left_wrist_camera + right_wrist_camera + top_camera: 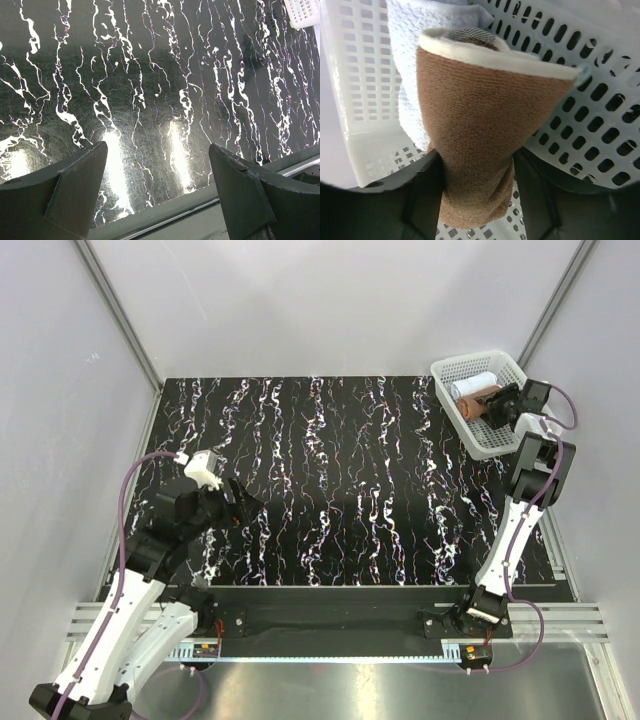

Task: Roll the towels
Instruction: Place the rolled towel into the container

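Altogether there are two towels, one basket, one table and two grippers.

Both towels are rolled into short, stubby cylinders and lie side by side in the basket [455, 368], which sits at about 2 o'clock on the table [340, 470] in the overhead view. The white towel [472, 386] is plain, with a fine fluffy nap. It lies toward 11 o'clock of the brown towel [483, 400] and touches it.

In the right wrist view the brown towel [480, 135] fills the middle. Its outside is a tight, ribbed weave, its end shows a cream rim, and there is a speck of teal at 2 o'clock. The white towel [415, 60] peeks out behind it at 10 o'clock.

The basket [600, 125] is one white plastic box, rectangular, with walls pierced by rows of small slots.

The right gripper [477, 200] is opening around the brown towel. Its dark fingers [415, 195] sit on both sides at 6 o'clock, and the roll is narrower there.

The left gripper [240, 508] is at about 8 o'clock over the table, well apart from the basket. In its wrist view the left gripper [157, 190] is spread wide and grasps nothing, with two black, blunt, wedge-shaped fingers.

The table [150, 75] is glossy black with white marble-like veins and bright glare patches. A corner of the basket [302, 12] shows at 1 o'clock.
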Tool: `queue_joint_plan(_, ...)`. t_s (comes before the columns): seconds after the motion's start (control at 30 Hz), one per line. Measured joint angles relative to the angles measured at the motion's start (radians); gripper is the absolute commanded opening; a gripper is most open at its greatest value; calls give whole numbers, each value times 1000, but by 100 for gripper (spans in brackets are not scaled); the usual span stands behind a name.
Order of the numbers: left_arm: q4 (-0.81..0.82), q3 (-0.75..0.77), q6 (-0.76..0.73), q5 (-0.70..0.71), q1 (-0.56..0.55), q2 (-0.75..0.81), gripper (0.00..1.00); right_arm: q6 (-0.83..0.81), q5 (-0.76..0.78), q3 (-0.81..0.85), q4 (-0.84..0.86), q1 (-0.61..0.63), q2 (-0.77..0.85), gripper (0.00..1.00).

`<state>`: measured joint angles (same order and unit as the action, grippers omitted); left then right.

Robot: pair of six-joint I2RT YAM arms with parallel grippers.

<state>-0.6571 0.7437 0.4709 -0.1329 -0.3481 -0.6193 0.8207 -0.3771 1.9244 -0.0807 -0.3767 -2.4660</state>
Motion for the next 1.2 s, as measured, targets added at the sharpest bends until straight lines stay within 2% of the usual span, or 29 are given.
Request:
queue_joint_plan(0.27, 0, 0, 0, 1, 4, 6, 88, -33, 21, -5, -92, 2, 26, 77)
queue_joint_plan(0.67, 0, 0, 0, 1, 10, 35, 88, -56, 28, -113, -174, -6, 128, 95)
queue_joint_plan(0.7, 1, 0, 0, 1, 10, 36, 88, -58, 28, -122, -177, -6, 137, 100)
queue_joint_plan(1.2, 1, 0, 0, 0, 16, 37, 89, -73, 65, -267, -225, -10, 288, 100)
